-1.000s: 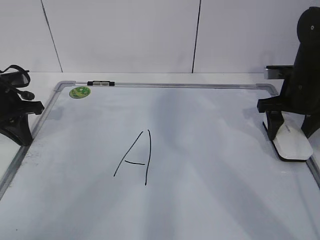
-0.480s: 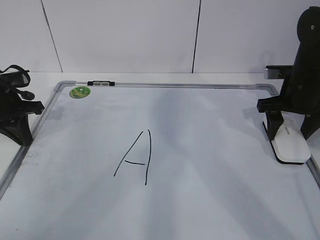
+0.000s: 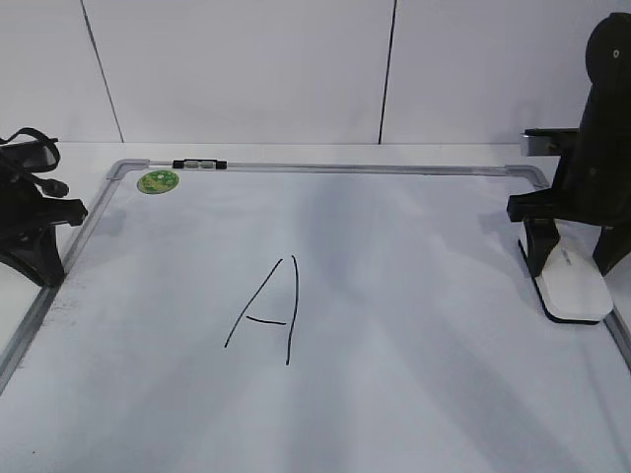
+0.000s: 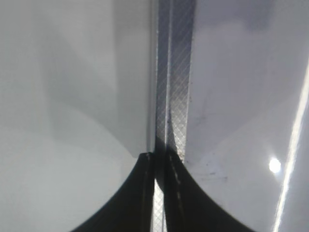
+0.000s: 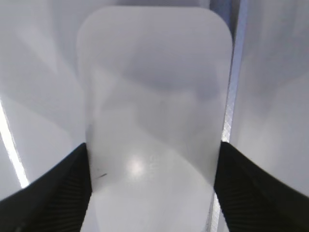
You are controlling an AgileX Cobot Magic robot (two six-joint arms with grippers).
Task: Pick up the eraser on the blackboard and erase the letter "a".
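Observation:
The white eraser (image 3: 575, 291) lies at the right edge of the blackboard (image 3: 424, 286). My right gripper (image 3: 570, 264) straddles it. In the right wrist view its black fingers (image 5: 152, 159) press on both long sides of the eraser (image 5: 154, 96). A large angular capital "A" (image 3: 268, 305) is drawn mid-board. No small lowercase "a" shows in any view. My left gripper (image 3: 41, 264) is shut and empty at the board's left edge, over the grey frame (image 4: 174, 72), as the left wrist view (image 4: 160, 157) shows.
A round green sticker (image 3: 157, 181) sits in the board's far left corner. A small black-and-silver clip (image 3: 198, 165) is on the far frame. A white wall stands behind the table. The right frame rail (image 5: 231, 96) runs just beside the eraser.
The right fingers have drawn in against the eraser, which shifted slightly to the left. The left arm has not moved.

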